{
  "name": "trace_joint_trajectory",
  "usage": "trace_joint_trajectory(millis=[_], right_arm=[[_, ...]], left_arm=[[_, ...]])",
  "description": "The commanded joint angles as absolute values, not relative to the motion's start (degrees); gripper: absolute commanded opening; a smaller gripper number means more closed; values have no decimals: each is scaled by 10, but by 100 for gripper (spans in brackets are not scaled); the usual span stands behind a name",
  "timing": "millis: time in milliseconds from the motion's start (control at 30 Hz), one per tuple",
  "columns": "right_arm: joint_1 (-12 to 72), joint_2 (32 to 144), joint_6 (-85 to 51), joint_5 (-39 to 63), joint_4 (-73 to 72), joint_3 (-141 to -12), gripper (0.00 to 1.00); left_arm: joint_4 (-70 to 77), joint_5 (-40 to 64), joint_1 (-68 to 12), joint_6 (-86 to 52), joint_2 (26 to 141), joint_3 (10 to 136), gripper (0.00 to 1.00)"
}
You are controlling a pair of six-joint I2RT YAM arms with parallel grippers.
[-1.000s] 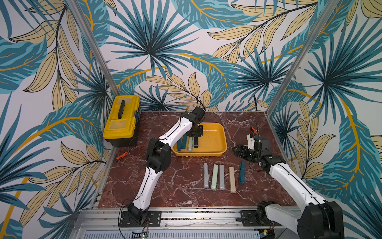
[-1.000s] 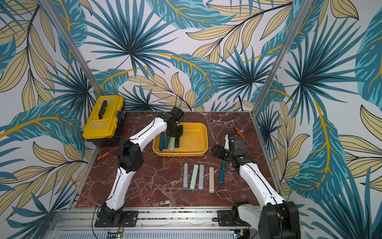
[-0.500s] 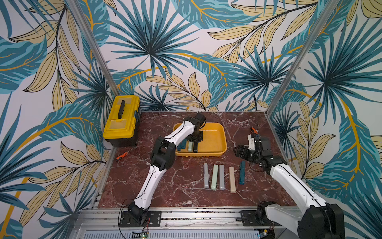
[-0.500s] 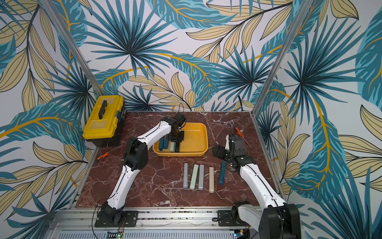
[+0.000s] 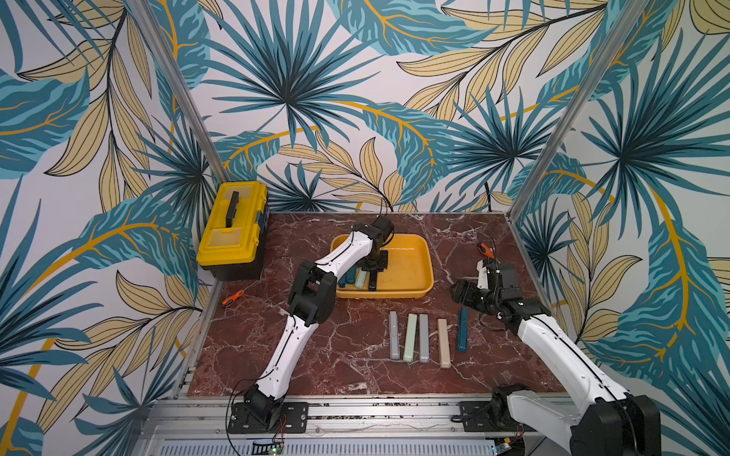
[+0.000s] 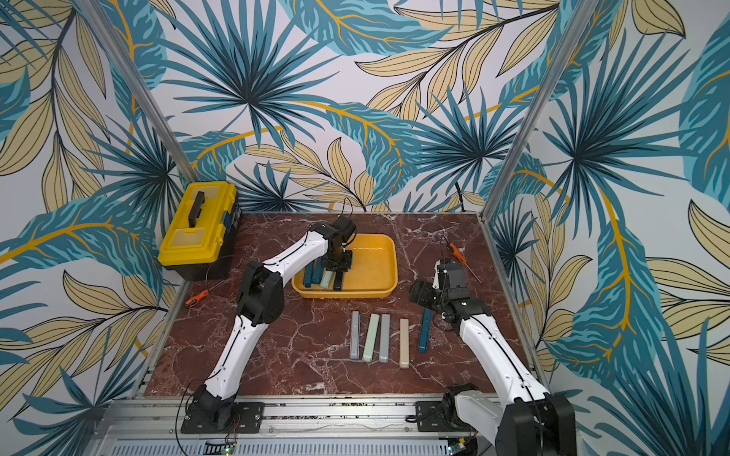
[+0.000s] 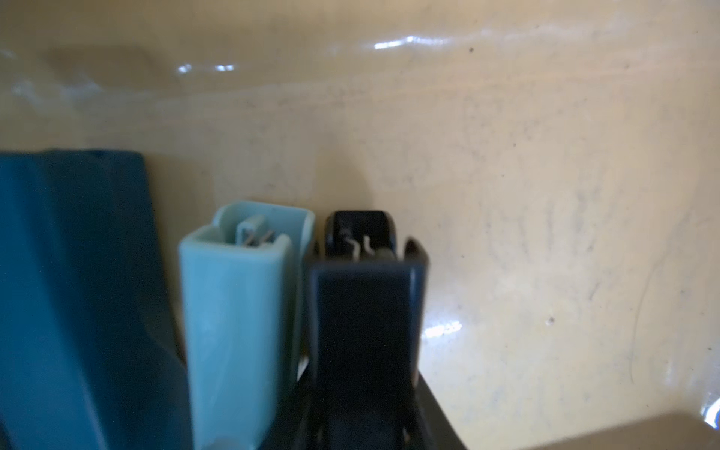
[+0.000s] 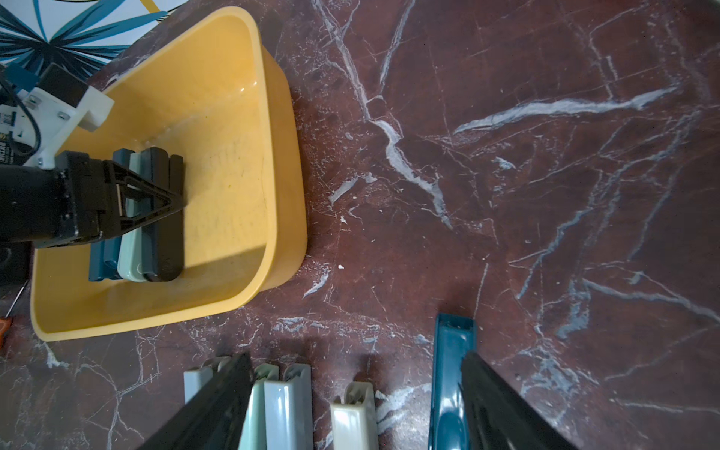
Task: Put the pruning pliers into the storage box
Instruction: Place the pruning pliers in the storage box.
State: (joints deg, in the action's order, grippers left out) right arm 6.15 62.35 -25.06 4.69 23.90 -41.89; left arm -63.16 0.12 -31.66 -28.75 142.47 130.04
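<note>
In the storage box (image 5: 414,260) — left jaws narrow around black pliers (image 8: 167,241).

Four slim bar-shaped pliers (image 8: 130,249) lie side by side in the shallow yellow-orange plastic tray (image 5: 383,293). Five more pliers (image 5: 422,337) sit rowed before it.

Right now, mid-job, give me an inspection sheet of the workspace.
Surface: red marble table, white-veined.
Job's things: four pruning pliers in storage box; five in a row on the table.
Clutter: closed yellow toolbox, two orange-handled screwdrivers.
Tools: left tool down in box at black piece, grip unclear; right tool open near the row.
Cables: black cable at back wall.
Surroundings: leaf-print walls.
</note>
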Motion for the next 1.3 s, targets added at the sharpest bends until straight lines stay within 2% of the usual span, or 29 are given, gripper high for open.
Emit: trace_joint_trajectory(millis=[0, 333, 667, 900, 1267], right_arm=[[64, 610, -252, 13, 276, -412, 85], [64, 626, -269, -32, 316, -412, 85], [64, 633, -276, -33, 334, -412, 85], [65, 635, -286, -33, 352, -404, 85], [76, 652, -306, -46, 374, -389, 85]], left_arm=[[-625, 5, -315, -285, 1434, 1312, 38], [-612, 21, -315, -292, 1379, 1314, 44], [-608, 23, -319, -294, 1299, 1315, 47], [-664, 0, -329, -285, 1255, 1307, 47], [-617, -47, -339, -306, 1080, 1075, 47]])
